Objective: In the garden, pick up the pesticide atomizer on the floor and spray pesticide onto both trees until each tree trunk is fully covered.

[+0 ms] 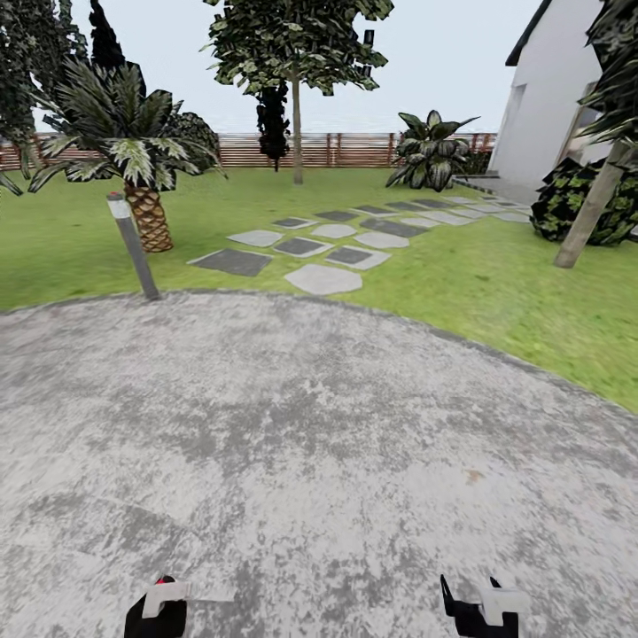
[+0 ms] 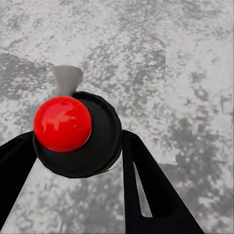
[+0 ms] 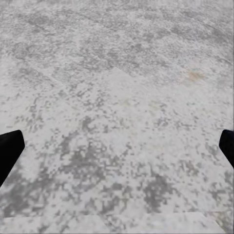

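Note:
My left gripper (image 2: 78,140) is shut on the pesticide atomizer (image 2: 95,146), a round black body with a red ball top (image 2: 62,123) and a grey cone nozzle (image 2: 67,78); a black finger (image 2: 151,190) lies along each side. It hangs over grey stone paving (image 1: 292,443). In the head view the left gripper (image 1: 155,613) sits at the bottom left, and the right gripper (image 1: 478,610) at the bottom right. The right gripper (image 3: 117,146) is open and holds nothing. One tree trunk (image 1: 297,133) stands far off at centre back, and a leaning tree trunk (image 1: 589,217) is at the right.
A short lamp post (image 1: 133,244) stands at the paving's far left edge, with a palm (image 1: 146,168) behind it. Stepping stones (image 1: 323,248) cross the lawn (image 1: 496,283) toward a white house (image 1: 549,97). A slatted wooden fence (image 1: 346,149) closes the back.

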Robot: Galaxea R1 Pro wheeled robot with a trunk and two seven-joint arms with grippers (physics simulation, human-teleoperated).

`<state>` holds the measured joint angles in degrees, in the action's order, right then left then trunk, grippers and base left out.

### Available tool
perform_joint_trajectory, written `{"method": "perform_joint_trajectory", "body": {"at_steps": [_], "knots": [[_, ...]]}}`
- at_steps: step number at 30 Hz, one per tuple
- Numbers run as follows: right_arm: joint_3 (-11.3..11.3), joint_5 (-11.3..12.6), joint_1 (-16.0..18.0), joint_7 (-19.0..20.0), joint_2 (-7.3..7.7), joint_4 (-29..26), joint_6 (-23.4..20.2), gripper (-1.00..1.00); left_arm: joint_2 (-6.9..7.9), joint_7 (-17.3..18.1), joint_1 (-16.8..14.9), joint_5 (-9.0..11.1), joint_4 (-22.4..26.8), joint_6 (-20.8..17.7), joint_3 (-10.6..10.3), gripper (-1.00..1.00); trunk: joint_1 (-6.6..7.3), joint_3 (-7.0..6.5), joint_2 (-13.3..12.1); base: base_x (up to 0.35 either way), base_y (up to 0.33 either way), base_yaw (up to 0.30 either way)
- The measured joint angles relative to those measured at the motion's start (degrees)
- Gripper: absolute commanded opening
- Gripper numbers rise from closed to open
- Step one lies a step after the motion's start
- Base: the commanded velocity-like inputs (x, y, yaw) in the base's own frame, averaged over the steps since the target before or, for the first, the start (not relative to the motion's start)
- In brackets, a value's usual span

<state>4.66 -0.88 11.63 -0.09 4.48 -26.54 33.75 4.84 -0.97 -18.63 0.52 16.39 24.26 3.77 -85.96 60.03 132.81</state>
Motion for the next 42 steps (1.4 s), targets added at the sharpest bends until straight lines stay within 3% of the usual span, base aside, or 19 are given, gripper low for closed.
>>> {"method": "perform_joint_trajectory", "body": {"at_steps": [42], "knots": [[0.0,0.0,0.0,0.0,0.17,1.0,0.0,1.0,0.0,0.0,0.0,0.0,0.0,0.1,0.0,-1.0,0.0,0.0,0.0,0.338,0.0,0.002]]}}
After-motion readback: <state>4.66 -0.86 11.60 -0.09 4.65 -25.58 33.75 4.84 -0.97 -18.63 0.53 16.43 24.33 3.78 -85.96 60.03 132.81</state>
